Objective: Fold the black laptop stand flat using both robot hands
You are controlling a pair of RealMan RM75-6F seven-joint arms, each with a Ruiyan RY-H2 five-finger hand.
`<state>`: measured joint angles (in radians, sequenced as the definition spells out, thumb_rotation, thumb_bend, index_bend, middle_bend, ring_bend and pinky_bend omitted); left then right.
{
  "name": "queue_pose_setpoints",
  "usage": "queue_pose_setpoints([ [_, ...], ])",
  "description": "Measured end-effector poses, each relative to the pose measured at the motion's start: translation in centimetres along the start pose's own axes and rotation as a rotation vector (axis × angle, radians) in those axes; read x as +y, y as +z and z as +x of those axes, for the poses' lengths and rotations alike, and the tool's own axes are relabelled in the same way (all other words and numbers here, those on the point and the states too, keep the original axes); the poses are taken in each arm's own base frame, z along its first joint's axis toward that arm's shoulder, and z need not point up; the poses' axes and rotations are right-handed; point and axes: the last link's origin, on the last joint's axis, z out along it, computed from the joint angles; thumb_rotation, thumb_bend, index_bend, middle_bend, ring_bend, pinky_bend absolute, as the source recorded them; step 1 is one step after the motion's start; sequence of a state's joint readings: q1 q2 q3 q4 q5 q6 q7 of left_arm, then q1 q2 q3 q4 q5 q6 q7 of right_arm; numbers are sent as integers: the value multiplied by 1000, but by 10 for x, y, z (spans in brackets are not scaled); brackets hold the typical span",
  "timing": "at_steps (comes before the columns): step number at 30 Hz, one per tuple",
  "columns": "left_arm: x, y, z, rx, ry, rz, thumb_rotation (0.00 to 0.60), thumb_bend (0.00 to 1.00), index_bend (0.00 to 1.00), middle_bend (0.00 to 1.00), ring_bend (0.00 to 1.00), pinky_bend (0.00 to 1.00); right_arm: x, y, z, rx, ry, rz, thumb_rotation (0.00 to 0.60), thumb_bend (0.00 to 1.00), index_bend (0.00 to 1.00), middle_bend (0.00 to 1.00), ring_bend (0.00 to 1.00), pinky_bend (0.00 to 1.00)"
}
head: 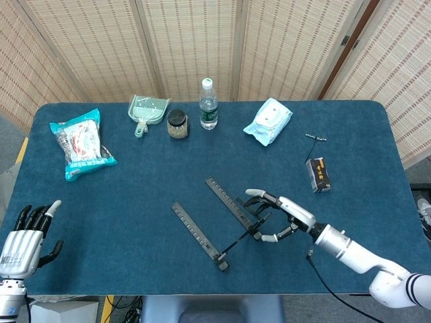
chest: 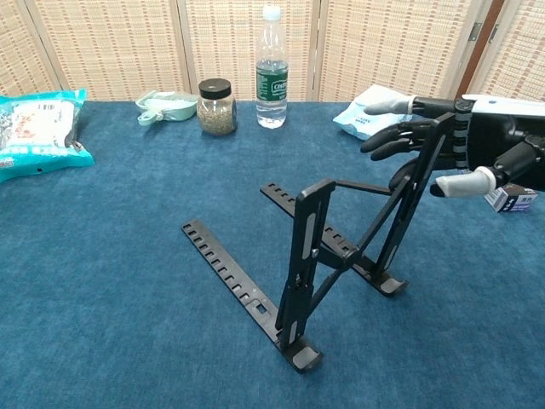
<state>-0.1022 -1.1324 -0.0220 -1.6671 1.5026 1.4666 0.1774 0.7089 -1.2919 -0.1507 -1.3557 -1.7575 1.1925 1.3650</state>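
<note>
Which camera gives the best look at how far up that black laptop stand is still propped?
The chest view: it sees the laptop stand side-on, its support arms raised off the base rails. The head view looks down on the stand, so the arms look flattened against the rails.

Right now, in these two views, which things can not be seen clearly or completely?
- Left hand: the head view's lower edge cuts off its wrist; the chest view misses it entirely.
- Right hand: whether it grips the laptop stand is unclear; the upright bar overlaps its fingers.
- Small black box: print too small to read; in the chest view the right hand partly hides it.
</note>
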Motion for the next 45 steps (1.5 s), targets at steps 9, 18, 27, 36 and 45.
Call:
queue_pose_setpoints([
  [9,1,1,-2,-8,1,-1,600,333,34,141,121,0,9,3,-4,-14,82,-29,600,41,126,262,181,311],
  [18,2,2,-3,-15,1,-3,600,331,34,141,121,0,21,1,-10,-36,134,-70,600,40,126,261,181,311],
  [27,3,3,-4,-22,4,-7,600,333,35,141,121,0,27,-6,-13,-41,196,-110,600,37,126,256,181,314],
  [36,6,10,-6,-61,3,-44,600,333,37,141,121,0,23,-7,-7,-15,193,-84,600,37,126,255,181,314],
  [45,18,24,-8,-135,-33,-196,600,333,42,141,121,0,-2,-9,9,53,133,10,600,37,126,248,182,314],
])
